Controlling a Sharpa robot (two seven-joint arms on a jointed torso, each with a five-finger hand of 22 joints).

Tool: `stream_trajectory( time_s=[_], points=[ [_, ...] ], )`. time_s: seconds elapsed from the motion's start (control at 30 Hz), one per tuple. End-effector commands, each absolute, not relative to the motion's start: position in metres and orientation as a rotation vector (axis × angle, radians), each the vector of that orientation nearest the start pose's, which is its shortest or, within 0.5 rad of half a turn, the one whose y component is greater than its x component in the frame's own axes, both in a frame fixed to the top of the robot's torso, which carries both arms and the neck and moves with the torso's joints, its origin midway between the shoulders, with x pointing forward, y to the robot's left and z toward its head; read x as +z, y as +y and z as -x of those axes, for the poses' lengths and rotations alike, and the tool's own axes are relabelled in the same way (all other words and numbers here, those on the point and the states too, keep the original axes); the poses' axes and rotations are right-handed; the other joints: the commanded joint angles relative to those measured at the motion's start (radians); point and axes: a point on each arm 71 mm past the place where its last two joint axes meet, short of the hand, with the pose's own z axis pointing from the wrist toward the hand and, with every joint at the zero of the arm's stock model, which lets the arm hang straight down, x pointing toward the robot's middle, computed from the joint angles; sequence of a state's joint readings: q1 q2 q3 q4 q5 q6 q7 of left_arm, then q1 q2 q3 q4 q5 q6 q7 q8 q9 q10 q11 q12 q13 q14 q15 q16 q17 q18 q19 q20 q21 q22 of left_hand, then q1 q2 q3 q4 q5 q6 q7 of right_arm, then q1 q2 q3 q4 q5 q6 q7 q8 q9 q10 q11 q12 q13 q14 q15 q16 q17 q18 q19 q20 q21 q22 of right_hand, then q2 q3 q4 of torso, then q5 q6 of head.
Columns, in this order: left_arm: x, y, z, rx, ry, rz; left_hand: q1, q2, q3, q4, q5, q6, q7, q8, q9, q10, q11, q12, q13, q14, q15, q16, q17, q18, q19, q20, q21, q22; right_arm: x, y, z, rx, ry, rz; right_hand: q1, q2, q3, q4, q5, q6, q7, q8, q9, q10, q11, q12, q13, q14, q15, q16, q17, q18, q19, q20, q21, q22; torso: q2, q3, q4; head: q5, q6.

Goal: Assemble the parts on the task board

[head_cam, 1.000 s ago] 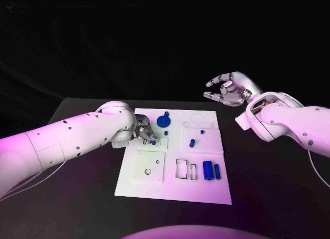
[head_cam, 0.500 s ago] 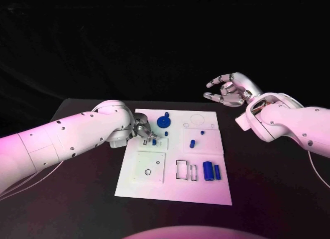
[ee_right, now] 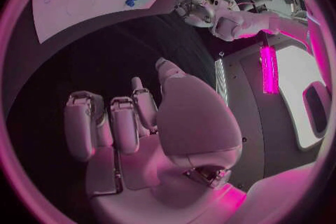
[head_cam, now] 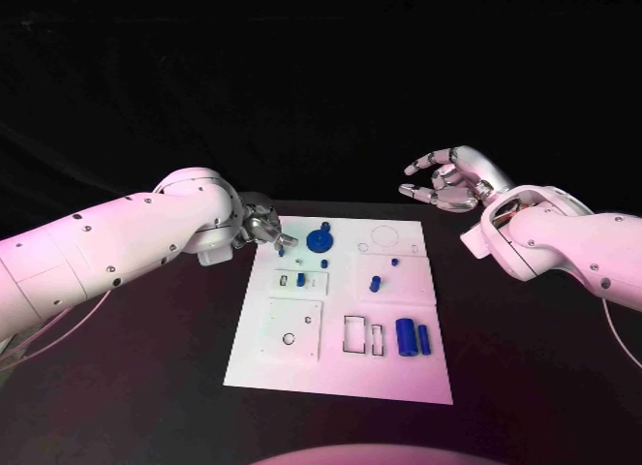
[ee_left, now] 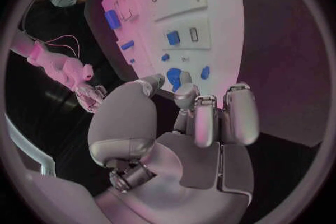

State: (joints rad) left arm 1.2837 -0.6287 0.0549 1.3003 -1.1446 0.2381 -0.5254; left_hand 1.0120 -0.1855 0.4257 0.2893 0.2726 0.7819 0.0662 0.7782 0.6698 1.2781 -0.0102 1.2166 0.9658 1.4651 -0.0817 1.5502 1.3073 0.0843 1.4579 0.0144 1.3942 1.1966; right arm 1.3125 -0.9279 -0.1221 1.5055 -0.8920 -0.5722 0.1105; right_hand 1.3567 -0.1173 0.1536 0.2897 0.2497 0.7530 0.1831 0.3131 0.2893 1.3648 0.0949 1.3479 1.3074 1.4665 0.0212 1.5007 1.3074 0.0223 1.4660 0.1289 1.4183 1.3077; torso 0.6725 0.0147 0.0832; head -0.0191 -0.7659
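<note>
No writing or brand mark can be read on anything here.

The board (head_cam: pixel 342 320) lies in the middle of the black table (head_cam: pixel 530 368), its long side running away from the robot. On it are several blue parts: a round gear (head_cam: pixel 320 237) at the far left, a small peg (head_cam: pixel 325 263) just nearer than the gear, a block (head_cam: pixel 301 279) set in a rectangular pocket left of centre, a tiny stud (head_cam: pixel 393 261) and a short pin (head_cam: pixel 375 284) right of centre, and a thick cylinder (head_cam: pixel 406 336) beside a thin bar (head_cam: pixel 422 337) at the near right. Outlined recesses near the cylinder and a circle at the far right are unfilled.

The left hand (head_cam: pixel 260 231) hovers at the board's far left corner, just beside the gear. In the left wrist view its fingers (ee_left: pixel 210 120) are curled loosely with nothing visible between them; I cannot tell whether they pinch something small. The right hand (head_cam: pixel 446 179) is raised beyond the board's far right corner, well apart from it, fingers spread and curved, holding nothing.

Compared with a second ago, the left hand has pulled back from the pocket with the block toward the far left corner, so the block now shows unobstructed. The right hand has barely moved.
</note>
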Motion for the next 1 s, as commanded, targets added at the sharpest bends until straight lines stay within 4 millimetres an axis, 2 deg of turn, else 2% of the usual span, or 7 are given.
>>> stream_trajectory(
  time_s=[0.03,0.07,0.23,0.43,0.6,0.8,1.0],
  points=[
    [-0.162,0.178,-0.545,-0.414,2.218,0.150,0.016,-0.002,-0.011,0.001,0.004,-0.023,0.009,-0.030,-0.019,-0.021,0.007,-0.016,-0.024,0.088,0.012,-0.004,0.194,-0.012,-0.007,0.006,-0.008,-0.008,-0.146,-0.259,-0.499,0.857,1.442,-0.335,-0.011,0.000,-0.006,0.001,-0.001,0.002,-0.004,0.003,-0.001,-0.002,-0.002,-0.003,0.003,0.061,-0.004,-0.005,0.092,0.020,0.007,-0.007,-0.005,0.159,0.002,0.0010,0.0000,0.004,0.003],
    [-0.161,0.180,-0.547,-0.412,2.214,0.159,0.019,-0.003,-0.016,0.002,0.004,-0.040,0.018,-0.051,-0.033,-0.027,0.014,-0.020,-0.029,0.088,0.017,-0.005,0.194,-0.012,-0.008,0.010,-0.009,-0.009,-0.146,-0.259,-0.499,0.857,1.443,-0.335,-0.011,0.000,-0.006,0.001,-0.001,0.002,-0.004,0.003,-0.001,-0.002,-0.002,-0.003,0.003,0.061,-0.004,-0.005,0.092,0.020,0.007,-0.007,-0.005,0.159,0.002,0.0006,-0.0002,0.004,0.004],
    [-0.158,0.190,-0.558,-0.381,2.190,0.196,0.025,0.004,-0.033,0.003,0.004,-0.056,0.032,-0.084,-0.062,-0.037,0.028,-0.026,-0.043,0.088,0.030,-0.004,0.194,-0.012,-0.008,0.022,-0.009,-0.008,-0.146,-0.258,-0.499,0.857,1.444,-0.335,-0.012,0.001,-0.006,0.000,0.003,0.002,-0.004,0.004,-0.001,-0.002,-0.002,-0.003,0.003,0.061,-0.005,-0.005,0.092,0.020,0.007,-0.007,-0.006,0.159,0.004,-0.0015,-0.0011,0.003,0.002],
    [-0.165,0.193,-0.567,-0.336,2.212,0.191,0.026,0.007,-0.034,0.003,0.004,-0.053,0.032,-0.084,-0.064,-0.035,0.029,-0.024,-0.040,0.089,0.031,-0.003,0.197,-0.013,-0.007,0.023,-0.007,-0.003,-0.147,-0.257,-0.499,0.859,1.446,-0.334,-0.012,0.001,-0.005,0.000,0.004,0.002,-0.004,0.004,-0.001,-0.002,-0.002,-0.003,0.003,0.062,-0.005,-0.005,0.092,0.020,0.007,-0.007,-0.006,0.159,0.005,-0.0014,-0.0014,0.003,0.001],
    [-0.177,0.191,-0.571,-0.311,2.248,0.196,0.028,0.011,-0.036,0.002,0.004,-0.044,0.032,-0.083,-0.067,-0.035,0.029,-0.024,-0.042,0.089,0.031,-0.003,0.198,-0.012,-0.006,0.025,-0.007,-0.003,-0.147,-0.257,-0.499,0.861,1.448,-0.333,-0.012,0.001,-0.005,-0.001,0.005,0.002,-0.004,0.004,-0.001,-0.002,-0.002,-0.003,0.003,0.062,-0.005,-0.005,0.093,0.020,0.007,-0.007,-0.005,0.159,0.007,-0.0022,-0.0040,0.005,-0.002],
    [-0.188,0.187,-0.574,-0.311,2.276,0.218,0.025,0.014,-0.040,0.004,0.002,-0.039,0.032,-0.082,-0.069,-0.034,0.029,-0.022,-0.041,0.090,0.032,-0.002,0.200,-0.013,-0.006,0.026,-0.005,-0.001,-0.147,-0.256,-0.499,0.863,1.448,-0.332,-0.012,0.001,-0.005,-0.001,0.005,0.002,-0.004,0.004,-0.001,-0.002,-0.002,-0.003,0.003,0.062,-0.005,-0.005,0.093,0.020,0.007,-0.007,-0.005,0.159,0.013,-0.0032,-0.0071,0.009,0.003],
    [-0.194,0.183,-0.575,-0.317,2.300,0.225,0.020,0.016,-0.045,0.004,0.001,-0.036,0.031,-0.083,-0.071,-0.033,0.029,-0.021,-0.039,0.090,0.032,-0.001,0.202,-0.013,-0.004,0.027,-0.003,0.003,-0.147,-0.255,-0.499,0.865,1.449,-0.331,-0.012,0.001,-0.005,-0.001,0.005,0.002,-0.004,0.004,-0.001,-0.002,-0.002,-0.003,0.003,0.062,-0.005,-0.005,0.093,0.020,0.007,-0.007,-0.005,0.159,0.014,-0.0037,-0.0062,0.008,0.003]
  ],
)
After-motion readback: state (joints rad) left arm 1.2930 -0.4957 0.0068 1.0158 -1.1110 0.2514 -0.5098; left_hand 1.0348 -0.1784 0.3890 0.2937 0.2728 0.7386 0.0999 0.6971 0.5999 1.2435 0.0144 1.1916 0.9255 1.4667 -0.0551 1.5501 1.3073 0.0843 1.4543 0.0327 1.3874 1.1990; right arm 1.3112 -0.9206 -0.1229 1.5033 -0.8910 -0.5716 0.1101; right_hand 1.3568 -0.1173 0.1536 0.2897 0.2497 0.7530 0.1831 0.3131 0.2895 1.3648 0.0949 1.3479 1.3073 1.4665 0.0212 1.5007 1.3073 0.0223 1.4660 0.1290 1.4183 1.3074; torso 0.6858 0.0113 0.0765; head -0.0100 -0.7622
